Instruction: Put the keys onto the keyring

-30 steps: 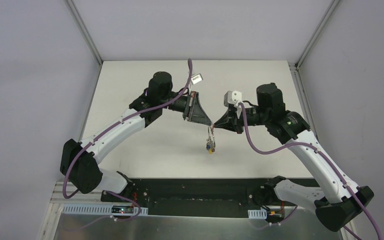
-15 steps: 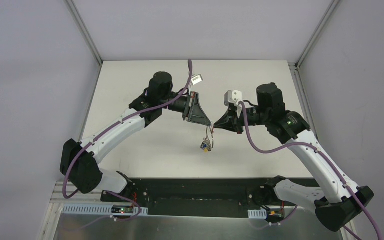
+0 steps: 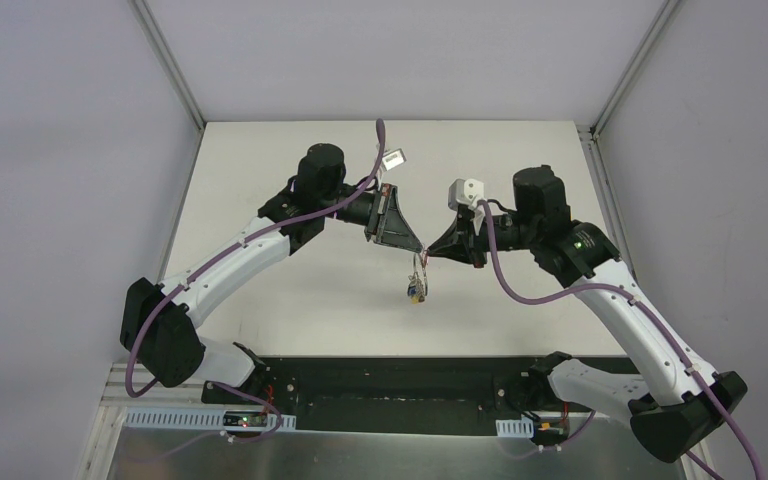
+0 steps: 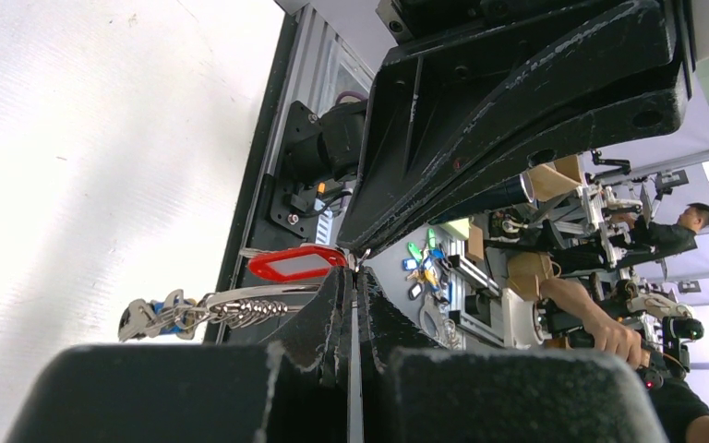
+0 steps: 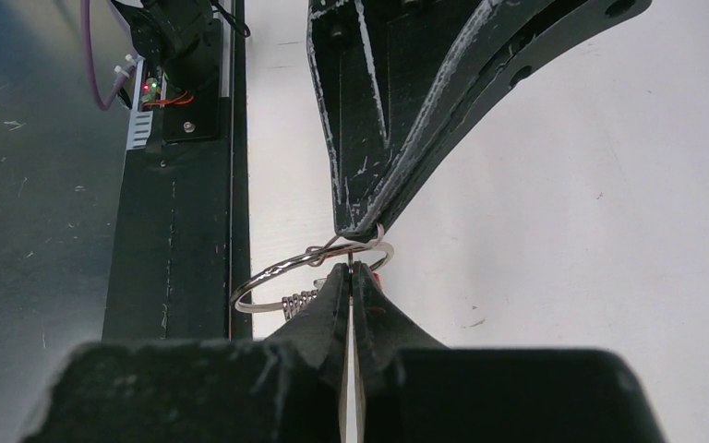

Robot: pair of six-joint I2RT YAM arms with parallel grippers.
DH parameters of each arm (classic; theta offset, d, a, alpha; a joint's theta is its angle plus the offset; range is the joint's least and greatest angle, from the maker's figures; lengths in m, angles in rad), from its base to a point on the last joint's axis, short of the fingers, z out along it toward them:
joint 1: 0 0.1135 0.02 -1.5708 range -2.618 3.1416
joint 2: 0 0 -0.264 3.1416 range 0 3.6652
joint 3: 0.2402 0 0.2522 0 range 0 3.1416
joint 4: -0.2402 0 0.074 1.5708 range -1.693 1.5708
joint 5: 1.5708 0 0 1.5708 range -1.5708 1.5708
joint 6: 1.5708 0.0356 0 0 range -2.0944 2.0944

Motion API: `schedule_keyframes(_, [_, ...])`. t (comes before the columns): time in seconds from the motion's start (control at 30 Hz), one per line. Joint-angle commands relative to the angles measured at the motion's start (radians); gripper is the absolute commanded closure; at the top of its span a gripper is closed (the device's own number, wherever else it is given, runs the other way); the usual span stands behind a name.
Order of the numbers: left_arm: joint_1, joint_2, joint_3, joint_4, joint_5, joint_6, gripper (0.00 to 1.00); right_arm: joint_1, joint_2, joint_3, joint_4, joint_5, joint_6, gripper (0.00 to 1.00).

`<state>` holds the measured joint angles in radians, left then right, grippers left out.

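Swing: bunch [image 3: 415, 291] below keyring [image 5: 275, 271] shifted slightly; nothing else moved. Left gripper pinches keyring; right gripper jaws pressed together beside red-tagged key [image 4: 294, 264], threading likely unfinished.

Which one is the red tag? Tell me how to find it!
Find the white table, where the left gripper and right gripper meet tip to tip. At their tips hangs a thin silver metal keyring. The flat oval red plastic tag sits beside its ring, the only red piece; the dangling bunch shows blue.
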<state>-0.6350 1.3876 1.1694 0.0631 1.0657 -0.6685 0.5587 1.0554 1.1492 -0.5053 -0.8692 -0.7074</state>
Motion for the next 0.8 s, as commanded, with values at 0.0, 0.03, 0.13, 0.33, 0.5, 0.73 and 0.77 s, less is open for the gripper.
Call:
schedule_keyframes(0.0, [-0.009, -0.007, 0.006, 0.057, 0.020, -0.010, 1.00, -0.001, 0.003, 0.021, 0.073, -0.040, 0.019, 1.00])
schedule_keyframes(0.03, [-0.011, -0.006, 0.004, 0.062, 0.020, -0.012, 1.00, 0.000, 0.003, 0.020, 0.075, -0.042, 0.020, 1.00])
schedule_keyframes(0.13, [-0.012, -0.007, 0.001, 0.070, 0.022, -0.015, 1.00, -0.001, 0.003, 0.018, 0.082, -0.045, 0.024, 1.00])
schedule_keyframes(0.33, [-0.012, -0.007, -0.005, 0.083, 0.023, -0.022, 1.00, -0.001, 0.005, 0.014, 0.093, -0.046, 0.033, 1.00])
schedule_keyframes(0.5, [-0.012, -0.008, -0.008, 0.090, 0.027, -0.023, 1.00, -0.001, 0.006, 0.015, 0.097, -0.039, 0.035, 1.00])
schedule_keyframes(0.73, [-0.012, -0.014, -0.011, 0.093, 0.028, -0.023, 1.00, -0.001, 0.002, 0.014, 0.100, -0.026, 0.036, 1.00])
schedule_keyframes(0.77, [-0.012, -0.015, -0.011, 0.093, 0.030, -0.023, 1.00, -0.001, 0.000, 0.012, 0.099, -0.024, 0.035, 1.00])
